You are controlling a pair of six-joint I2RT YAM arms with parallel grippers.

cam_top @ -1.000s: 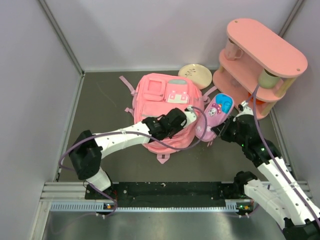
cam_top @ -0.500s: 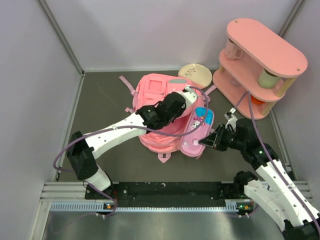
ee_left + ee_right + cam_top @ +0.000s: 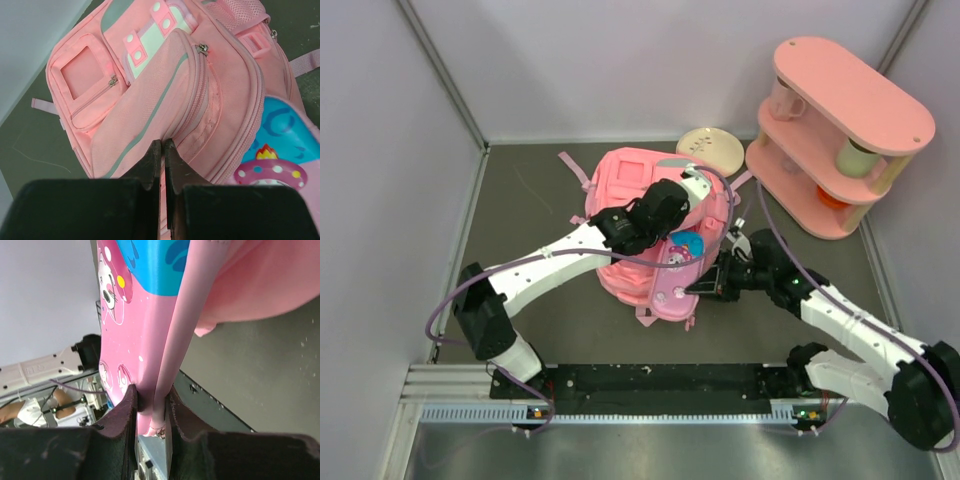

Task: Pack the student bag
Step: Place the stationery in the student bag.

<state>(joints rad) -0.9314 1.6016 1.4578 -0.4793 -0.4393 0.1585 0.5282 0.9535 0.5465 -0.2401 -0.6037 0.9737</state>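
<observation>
The student bag (image 3: 625, 185) lies flat in the middle of the table, a pink backpack with a grey stripe and front pockets (image 3: 150, 95). My left gripper (image 3: 700, 195) is shut on a fold of its fabric by the main zipper (image 3: 163, 142) and holds the edge raised. My right gripper (image 3: 708, 286) is shut on the end of a flat pink pouch (image 3: 678, 265) with a cartoon print and a blue patch (image 3: 135, 315). The pouch leans against the bag's right side (image 3: 260, 280), its top end under the raised edge. How far inside it reaches is hidden.
A pink two-tier shelf (image 3: 845, 110) stands at the back right with a cup, a roll and an orange item on it. A cream plate (image 3: 710, 150) lies behind the bag. Grey walls close in left, back and right. A metal rail (image 3: 650, 385) runs along the near edge.
My right gripper has carried the pouch leftward from the shelf side onto the bag's right edge. My left gripper has moved toward the bag's top and lifted the fabric there.
</observation>
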